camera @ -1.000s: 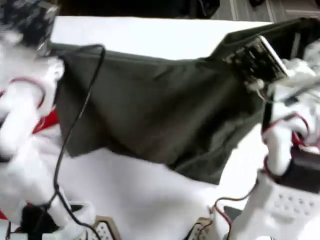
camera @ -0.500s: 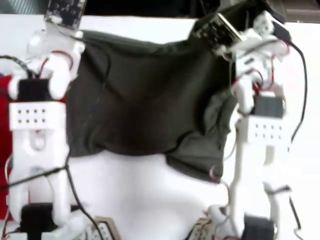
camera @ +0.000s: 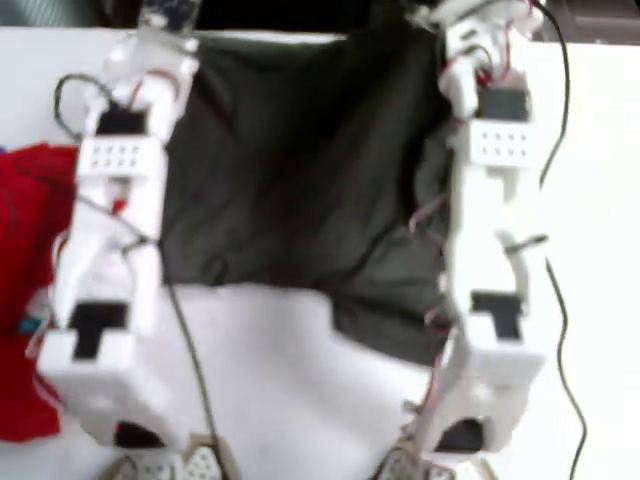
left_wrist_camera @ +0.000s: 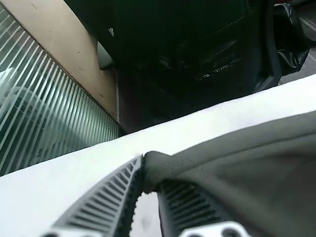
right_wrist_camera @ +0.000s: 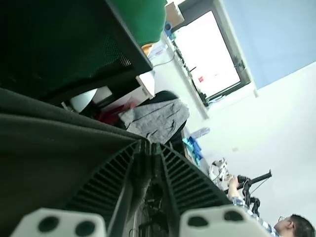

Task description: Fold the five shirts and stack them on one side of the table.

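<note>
The dark grey shirt [camera: 300,170] is lying spread across the far half of the bench [camera: 280,400], with its top edge running along the far edge and its body filling the space between the two arms. Its near hem is crossing the middle of the bench unevenly: it is sitting higher toward the left arm [camera: 110,200] and sagging in a bunched flap toward the near edge beside the right arm [camera: 490,200].

Both arms are stretching out toward the far edge, one at each far corner of the shirt. The left fingers [left_wrist_camera: 138,167] are clenching on the shirt's corner, with a fold of grey cloth showing pinched between their ribbed pads just over the white bench. The right fingers [right_wrist_camera: 140,148] are pressing together on the opposite corner, and dark cloth is draping away from them.

A red shirt [camera: 30,220] is lying crumpled at the left edge of the bench, just beside the left arm and apart from the grey one. A black mesh chair [left_wrist_camera: 197,54] is standing beyond the far edge.
</note>
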